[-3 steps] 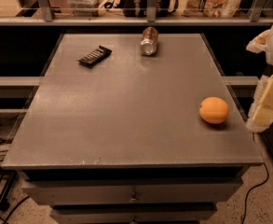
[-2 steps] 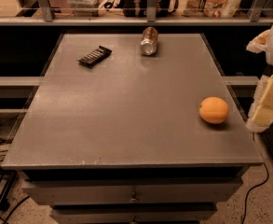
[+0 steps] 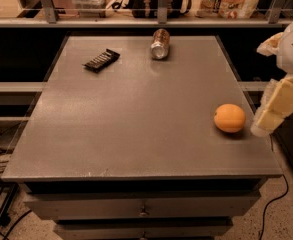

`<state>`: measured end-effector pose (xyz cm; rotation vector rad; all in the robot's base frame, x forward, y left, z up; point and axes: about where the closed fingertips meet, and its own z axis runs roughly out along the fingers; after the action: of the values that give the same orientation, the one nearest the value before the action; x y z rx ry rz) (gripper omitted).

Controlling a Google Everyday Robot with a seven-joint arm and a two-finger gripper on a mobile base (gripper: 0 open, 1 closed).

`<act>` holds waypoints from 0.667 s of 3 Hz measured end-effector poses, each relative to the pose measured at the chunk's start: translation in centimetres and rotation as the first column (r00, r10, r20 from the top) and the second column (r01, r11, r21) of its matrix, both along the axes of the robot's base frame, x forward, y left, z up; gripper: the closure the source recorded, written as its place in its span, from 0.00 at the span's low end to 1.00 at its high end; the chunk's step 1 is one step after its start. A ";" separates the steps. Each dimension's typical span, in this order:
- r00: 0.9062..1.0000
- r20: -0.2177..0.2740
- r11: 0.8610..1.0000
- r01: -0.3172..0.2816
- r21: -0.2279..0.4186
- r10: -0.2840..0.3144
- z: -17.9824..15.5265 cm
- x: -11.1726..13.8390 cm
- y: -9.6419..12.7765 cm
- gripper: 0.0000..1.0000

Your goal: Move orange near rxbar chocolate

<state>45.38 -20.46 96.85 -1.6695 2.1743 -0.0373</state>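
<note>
Currently, the end effector [image 3: 277, 109] is hovering just beside the orange [image 3: 229, 118], at its 3 o'clock, its grip fully open. The orange is sitting at the tabletop's [image 3: 136, 129] 4 o'clock, the rxbar chocolate [image 3: 101, 60] lying well apart at 11. A centred grasp, then a carry skirting the drink can [image 3: 160, 44], is looking wisest.

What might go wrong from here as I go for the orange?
1. The orange is round and sits near the right edge of the table, with the end effector just beside it at that edge. A glancing touch may roll it away or off.
2. The rxbar chocolate lies far left. The can lies on its side near the far edge, so a wide carry might set it rolling.
</note>
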 end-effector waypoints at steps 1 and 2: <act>0.999 0.041 0.995 -0.034 0.094 0.031 -1.4 2.2 1.8 0.00; 0.998 0.045 0.989 -0.039 0.140 0.033 -3.2 4.1 2.4 0.00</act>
<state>49.44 -18.02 93.66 -1.6138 2.0640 0.0878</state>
